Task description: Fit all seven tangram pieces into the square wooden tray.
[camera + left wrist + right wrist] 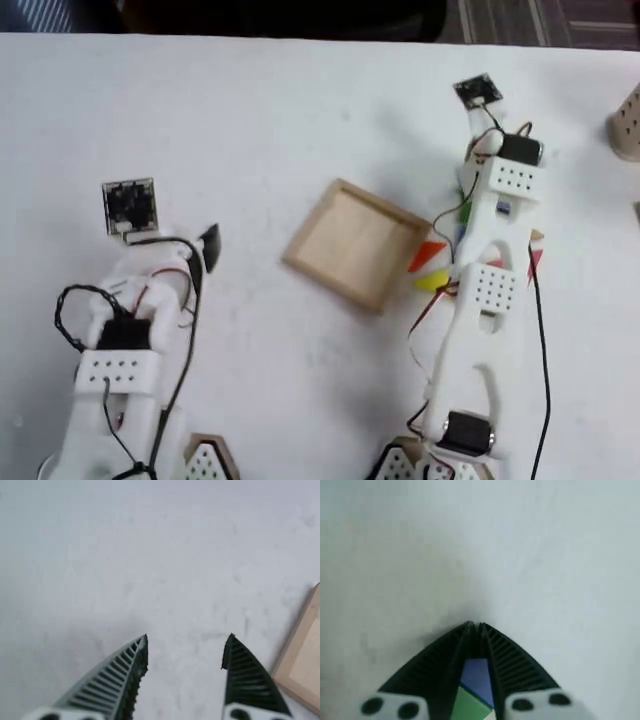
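In the high view, the square wooden tray (352, 252) is seen mid-table with no piece yet in it. It is turned diamond-wise, one corner toward the pieces (428, 262) just beside it under the right arm, and being square it has no long axis.

In the left wrist view, the left gripper (187, 647) is held wide apart over the table (150, 555), near the tray's edge.

In the right wrist view, the right gripper (475, 627) is closed tip to tip. A blue piece (477, 675) is glimpsed behind the fingers, perhaps pinched, perhaps merely lying below.

Picking up the first piece is judged the step in hand. Next it must be carried over and turned to match the tray's slanted sides.

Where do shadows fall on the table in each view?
High view: table evenly lit, no glare. Left wrist view: faint shadow ahead of the open left gripper. Right wrist view: darker shadow at the shut tips of the right gripper.
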